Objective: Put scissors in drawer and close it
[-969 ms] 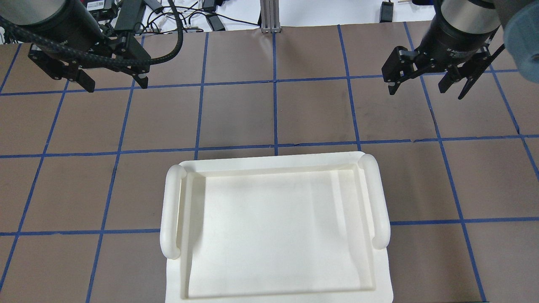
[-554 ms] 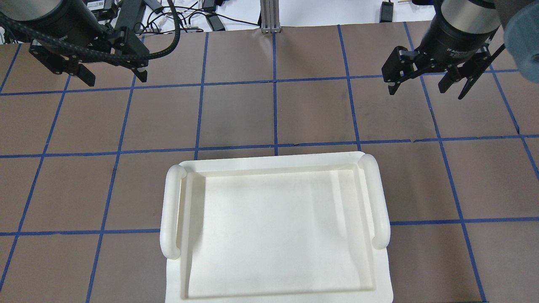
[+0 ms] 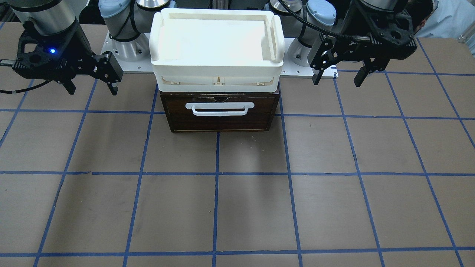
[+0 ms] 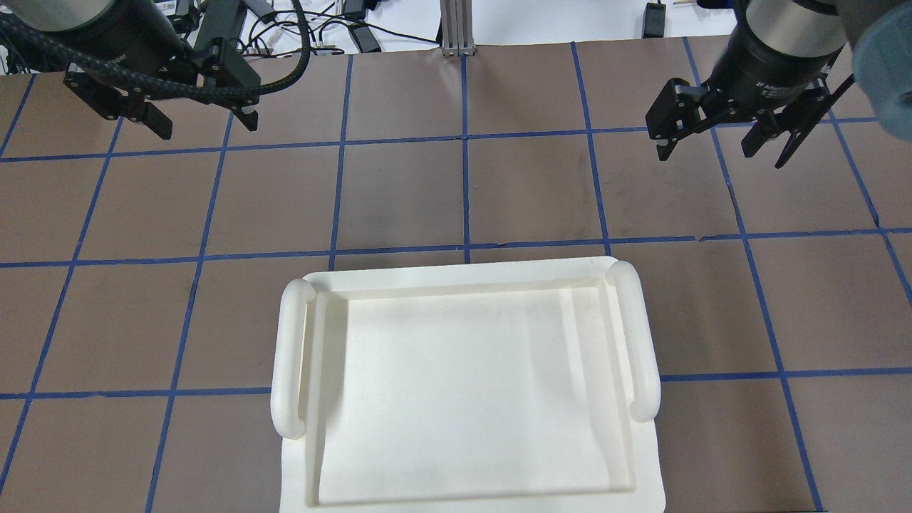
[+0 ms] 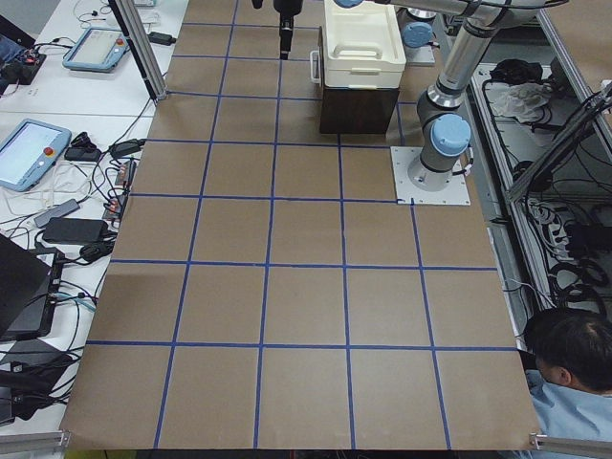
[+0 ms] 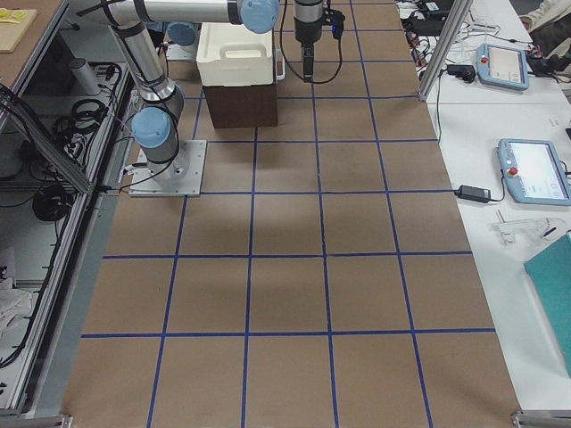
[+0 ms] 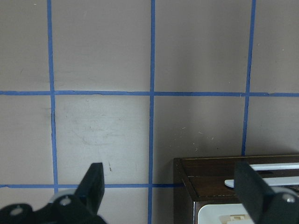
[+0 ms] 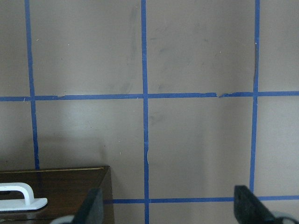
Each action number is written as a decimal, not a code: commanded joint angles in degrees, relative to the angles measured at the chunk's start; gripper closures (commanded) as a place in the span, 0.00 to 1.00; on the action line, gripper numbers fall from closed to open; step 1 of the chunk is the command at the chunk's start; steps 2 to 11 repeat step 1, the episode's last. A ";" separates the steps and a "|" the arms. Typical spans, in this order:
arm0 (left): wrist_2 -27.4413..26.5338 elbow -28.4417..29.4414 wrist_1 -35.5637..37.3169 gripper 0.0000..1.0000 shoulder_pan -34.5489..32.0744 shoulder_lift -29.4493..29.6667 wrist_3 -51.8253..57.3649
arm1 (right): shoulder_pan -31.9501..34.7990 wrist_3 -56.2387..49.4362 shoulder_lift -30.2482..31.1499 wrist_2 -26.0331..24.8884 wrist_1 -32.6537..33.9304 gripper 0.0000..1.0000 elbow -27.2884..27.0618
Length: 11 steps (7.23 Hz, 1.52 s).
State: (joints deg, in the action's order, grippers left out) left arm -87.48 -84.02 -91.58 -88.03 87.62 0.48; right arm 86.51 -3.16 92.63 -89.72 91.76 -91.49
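Note:
The scissors are out of view in every frame. The drawer (image 3: 219, 120) has a dark brown front and a white bar handle (image 3: 219, 108); it sits pushed in, flush with its cabinet. The cabinet also shows at the lower edge of both wrist views (image 7: 210, 179) (image 8: 70, 186). My left gripper (image 4: 206, 128) (image 3: 337, 79) hangs open and empty above the table, off to one side of the cabinet. My right gripper (image 4: 705, 151) (image 3: 92, 90) hangs open and empty on the other side. Neither touches anything.
A white plastic bin (image 3: 217, 74) (image 4: 456, 274) with two side handles sits on top of the cabinet, nothing visible inside it. The brown table carries a blue tape grid. A person (image 5: 574, 354) sits past the table's end on my left.
My left gripper has drifted toward the table's far edge and slightly right in the overhead view, still open. The right gripper has not moved.

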 commanded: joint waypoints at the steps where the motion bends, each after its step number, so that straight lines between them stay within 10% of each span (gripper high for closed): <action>1: -0.06 0.00 -0.18 0.00 -0.04 -0.17 0.22 | -0.03 0.00 0.01 -0.10 -0.01 0.00 0.00; 11: -0.06 0.00 -0.18 0.00 -0.04 -0.17 0.22 | -0.03 0.00 0.01 -0.10 -0.01 0.00 0.00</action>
